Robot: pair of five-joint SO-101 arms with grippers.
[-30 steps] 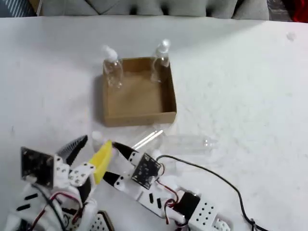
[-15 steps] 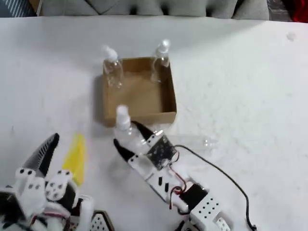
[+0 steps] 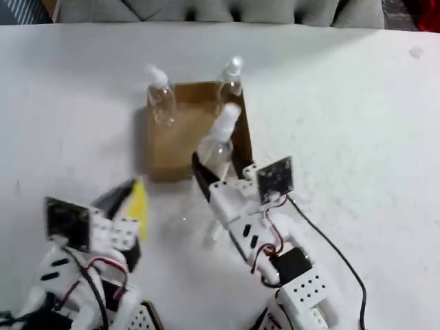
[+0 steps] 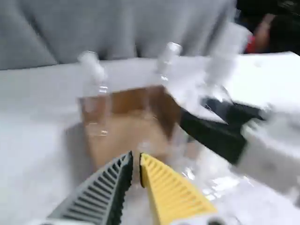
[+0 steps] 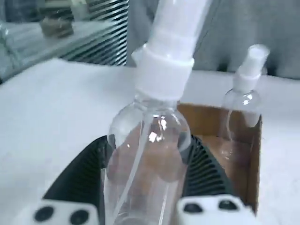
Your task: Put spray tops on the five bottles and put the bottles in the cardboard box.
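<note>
high view: the right gripper (image 3: pixel 218 172), clamped on a capped bottle (image 3: pixel 218 141), has swung up to the cardboard box's (image 3: pixel 165 166) 5 o'clock rim. left wrist view: the left gripper (image 4: pixel 136 161) is pinched narrow, empty. right wrist view: the capped bottle (image 5: pixel 150 159) stands upright, so a third drop looks near.

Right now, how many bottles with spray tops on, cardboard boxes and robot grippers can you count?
Bottles with spray tops: 3 (left boxed bottle, right boxed bottle, held bottle)
Cardboard box: 1
Grippers: 2 (left gripper, right gripper)
Total: 6
</note>
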